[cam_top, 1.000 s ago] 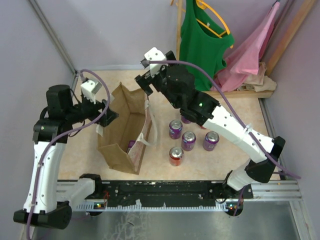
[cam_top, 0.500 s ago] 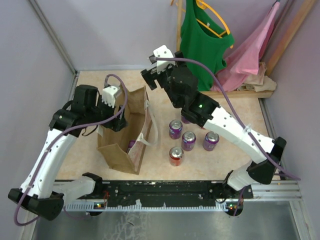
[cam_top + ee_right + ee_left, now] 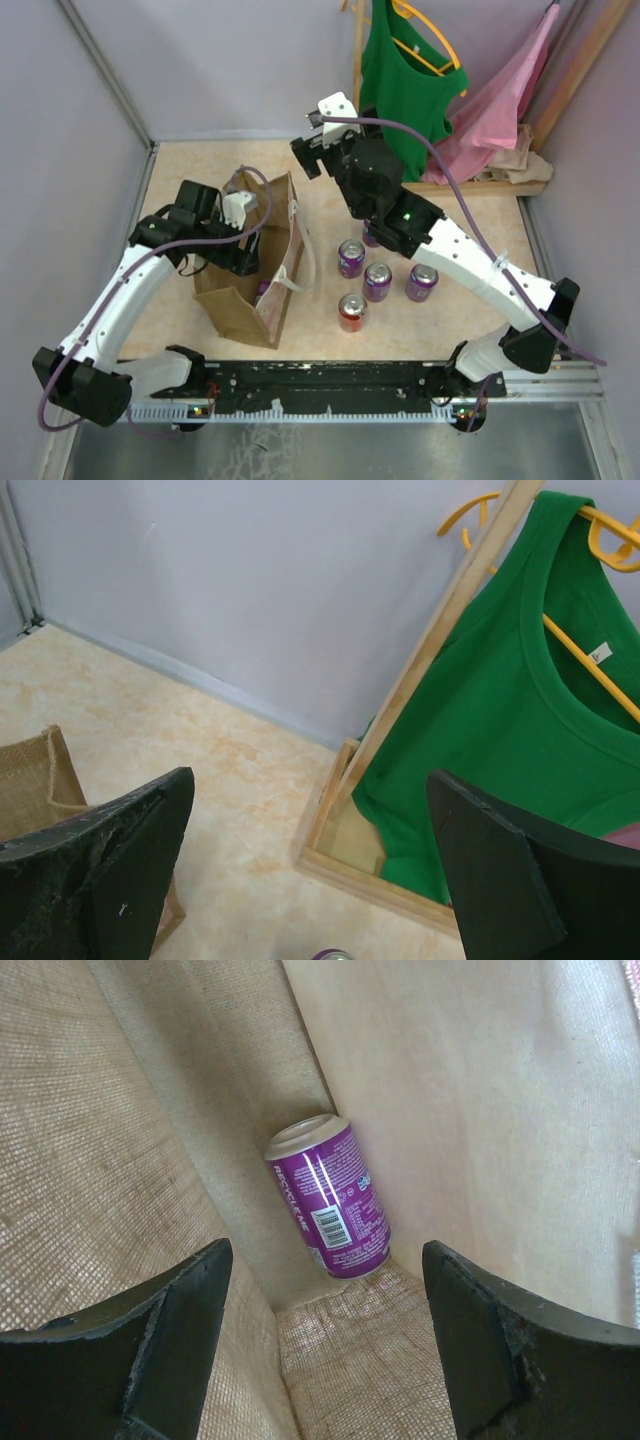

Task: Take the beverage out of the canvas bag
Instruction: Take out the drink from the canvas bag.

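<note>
Beige tabletop [image 3: 200, 165] with canvas bag [image 3: 235, 312] and upright cans [image 3: 377, 282] (one red)

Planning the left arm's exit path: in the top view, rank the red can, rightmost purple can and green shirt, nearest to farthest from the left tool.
From the left tool, in the mouth of the canvas bag:
1. red can, just right of the bag.
2. rightmost purple can, further right.
3. green shirt, hanging at the back right.
</note>
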You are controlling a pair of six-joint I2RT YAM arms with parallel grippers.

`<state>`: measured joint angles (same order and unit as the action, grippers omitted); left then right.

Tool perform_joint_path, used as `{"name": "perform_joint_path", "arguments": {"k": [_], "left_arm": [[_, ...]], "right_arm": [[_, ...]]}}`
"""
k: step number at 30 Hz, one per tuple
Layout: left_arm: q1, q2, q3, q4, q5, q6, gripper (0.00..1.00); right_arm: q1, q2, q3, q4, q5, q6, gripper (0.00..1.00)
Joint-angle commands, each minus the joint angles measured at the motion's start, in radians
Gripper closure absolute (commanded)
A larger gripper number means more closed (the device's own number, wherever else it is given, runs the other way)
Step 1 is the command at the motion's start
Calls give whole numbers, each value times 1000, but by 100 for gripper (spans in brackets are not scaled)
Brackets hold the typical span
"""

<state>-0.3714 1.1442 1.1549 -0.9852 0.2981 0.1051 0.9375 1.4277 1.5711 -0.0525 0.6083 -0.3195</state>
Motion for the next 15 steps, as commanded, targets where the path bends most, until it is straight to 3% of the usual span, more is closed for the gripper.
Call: {"name": "perform_joint_path", "arguments": {"k": [1, 6, 7, 9, 12, 15], "left_arm": [[-4, 50, 11, 10, 63, -12, 18], [-4, 93, 38, -14, 76, -72, 19], [-3, 103, 48, -31, 67, -92, 17], [-4, 138, 56, -77, 58, -135, 1], [-5, 193, 55, -139, 92, -163, 0], [-7, 156, 14, -70, 40, -232, 0]], "right_arm": [[-15, -33, -1, 47, 13, 16, 1], [-27, -25, 15, 21, 7, 29, 1], [-30, -27, 16, 15, 1, 34, 1], [-43, -30, 16, 5, -8, 43, 1], [-74, -28, 12, 2, -36, 65, 1], [-109, -14, 23, 1, -58, 77, 1]]}}
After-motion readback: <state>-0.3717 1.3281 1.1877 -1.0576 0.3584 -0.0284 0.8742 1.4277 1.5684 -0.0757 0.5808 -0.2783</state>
